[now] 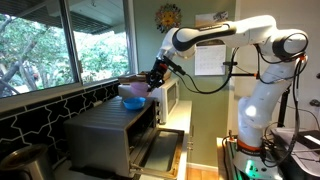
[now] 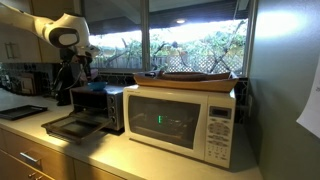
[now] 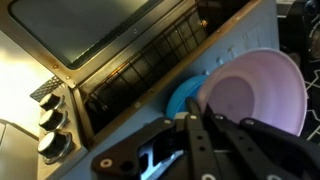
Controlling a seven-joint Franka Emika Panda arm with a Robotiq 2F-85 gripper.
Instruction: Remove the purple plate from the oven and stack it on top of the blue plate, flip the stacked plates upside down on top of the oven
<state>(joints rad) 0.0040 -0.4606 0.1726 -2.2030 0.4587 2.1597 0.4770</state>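
The oven (image 1: 105, 135) stands with its door (image 3: 90, 25) dropped open, and in the wrist view no plate shows on the part of its rack that is visible, so the removal looks done. The purple plate (image 3: 260, 95) is still held above the blue plate (image 3: 180, 102), so the stacking is not yet finished. In an exterior view only the blue plate sits on the oven's top, hollow side up (image 1: 132, 95), which means the flip is, by my judgement, still left too.

In the wrist view the gripper (image 3: 193, 125) comes up from 6 o'clock. Its jaws look clenched on the purple plate's rim, though the contact itself is dark and hard to read. From the fingertips, the blue plate lies at about 12 o'clock and the purple plate at about 2 o'clock.
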